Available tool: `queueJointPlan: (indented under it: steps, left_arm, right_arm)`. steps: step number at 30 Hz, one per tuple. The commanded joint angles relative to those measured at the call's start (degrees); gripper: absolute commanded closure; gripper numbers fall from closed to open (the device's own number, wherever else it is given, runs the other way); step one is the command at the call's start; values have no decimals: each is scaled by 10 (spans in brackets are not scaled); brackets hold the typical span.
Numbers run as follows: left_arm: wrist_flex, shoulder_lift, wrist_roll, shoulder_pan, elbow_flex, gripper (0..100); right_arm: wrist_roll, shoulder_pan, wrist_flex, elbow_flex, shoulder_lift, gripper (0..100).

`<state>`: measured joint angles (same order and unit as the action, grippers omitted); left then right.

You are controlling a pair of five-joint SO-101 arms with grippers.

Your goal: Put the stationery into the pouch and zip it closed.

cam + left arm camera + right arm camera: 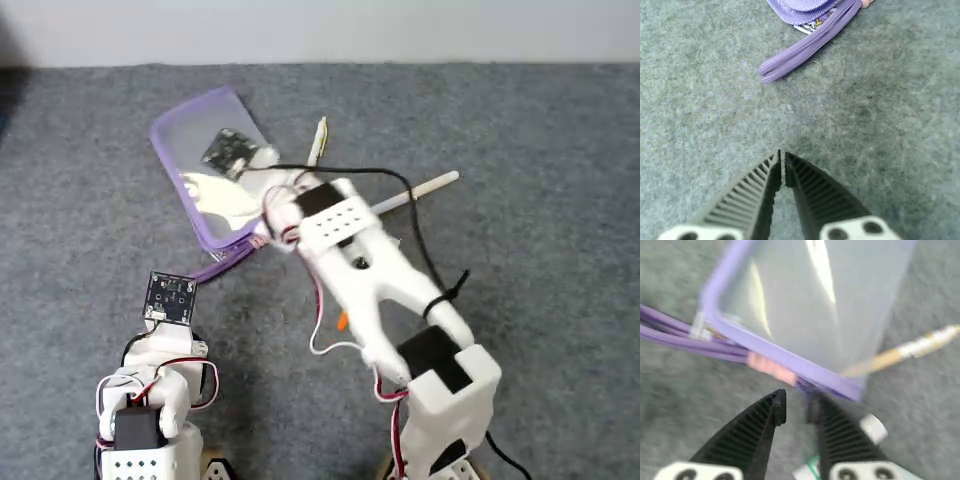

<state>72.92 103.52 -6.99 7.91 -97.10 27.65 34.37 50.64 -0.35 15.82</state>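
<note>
Pouch glossy clear plastic, purple trim; carpet grey, rough.

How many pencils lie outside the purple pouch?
2: a short cream pencil by the clear purple-edged pouch, and a long pale one beside the white arm. More may hide beneath it.

Purple pouch, perhaps a pencil nearby

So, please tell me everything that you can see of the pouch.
The pouch is flat, of clear plastic with a purple border, lying on the grey carpet. A purple strap trails from one corner, and a pink tab sits on its zip edge. A whitish patch shows on the plastic. The right gripper is at that edge.
</note>
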Motion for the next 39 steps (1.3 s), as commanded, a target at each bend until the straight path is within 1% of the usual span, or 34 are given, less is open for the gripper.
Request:
queueJointPlan:
  steps: [1, 7, 11, 14, 16, 20, 25, 29, 36, 39]
  left_arm:
    - [-7, 7, -5, 2, 7, 986]
    - [-7, 7, -5, 2, 7, 986]
    - [-7, 7, -5, 2, 7, 986]
    - [-7, 7, -5, 2, 7, 986]
    - [-7, 7, -5, 2, 7, 986]
    - [-7, 7, -5, 2, 7, 986]
    - [-7, 7, -5, 2, 7, 986]
    - [-7, 7, -5, 2, 7, 986]
    - [-7, 7, -5, 2, 7, 986]
    - [-7, 7, -5, 2, 7, 986]
  right_arm:
    - [-11, 37, -6, -18, 12, 977]
    - [-12, 75, -15, -24, 41, 972]
    - [-18, 88, -15, -49, 46, 946]
    - [-64, 90, -32, -71, 47, 945]
    - [-82, 91, -53, -76, 47, 945]
    - [-82, 109, -95, -76, 74, 943]
    - [-81, 119, -87, -83, 138, 945]
    - [-73, 105, -26, -87, 160, 946]
    - [24, 64, 145, -91, 160, 946]
    - [47, 33, 215, -105, 162, 946]
